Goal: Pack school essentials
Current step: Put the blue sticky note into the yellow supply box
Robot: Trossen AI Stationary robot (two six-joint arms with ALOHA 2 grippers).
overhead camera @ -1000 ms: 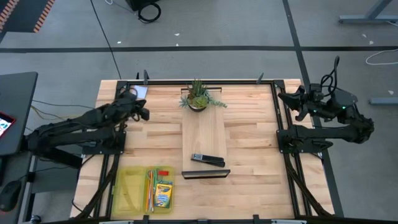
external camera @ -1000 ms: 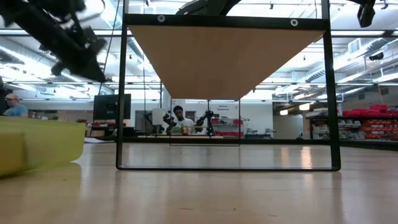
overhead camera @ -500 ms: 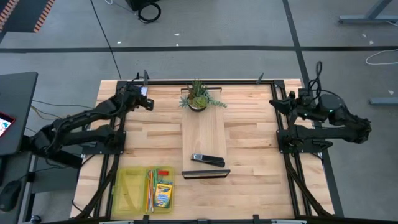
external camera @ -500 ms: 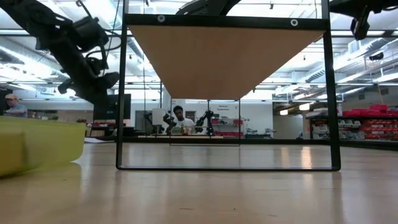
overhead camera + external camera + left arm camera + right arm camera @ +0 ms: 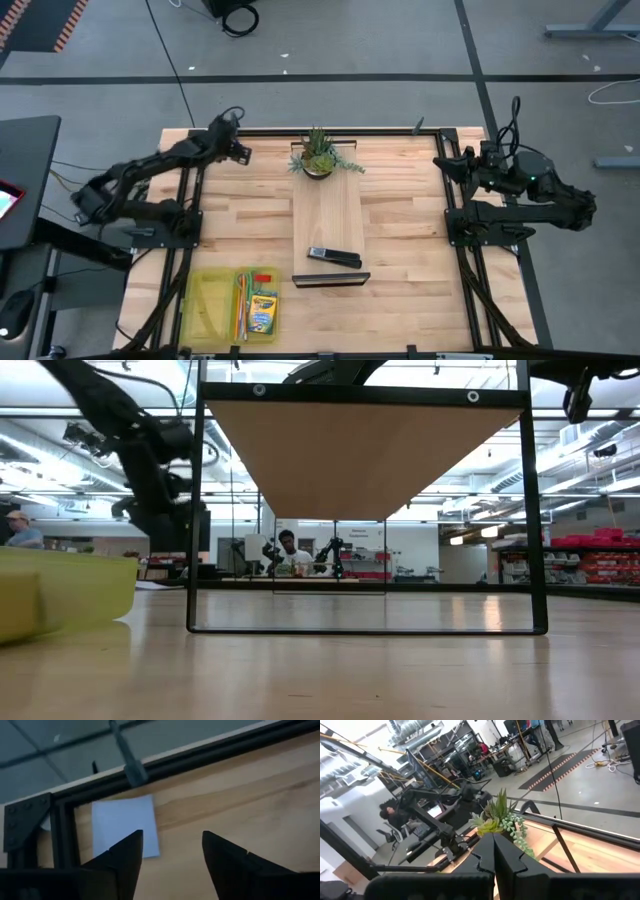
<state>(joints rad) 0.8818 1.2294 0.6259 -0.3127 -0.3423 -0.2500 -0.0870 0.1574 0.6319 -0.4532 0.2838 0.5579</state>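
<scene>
On the wooden table, from largest thing to smallest:
Frame: a black metal frame runs round the tabletop edges.
Left arm: reaches to the far left corner; left gripper hangs just over the note pad, fingers apart, holding nothing, with bare wood showing between them.
Right arm: folded at the right edge of the table; right gripper has its fingers pressed together, empty, pointed across toward the plant.
Board: a pale wooden board lies along the middle of the table, raised on a black stand in the low view.
Tray: a yellow tray sits at the near left corner, well apart from the note pad.
Tray contents: crayon box lies inside, with an orange pen beside it; the other pieces are too small to tell.
Plant: small green potted plant stands at the far end of the board.
Stapler: a black bar-shaped stapler rests near the board's near end.
Note pad: pale blue-white, flat on the wood, tucked against the frame's far left corner.
</scene>
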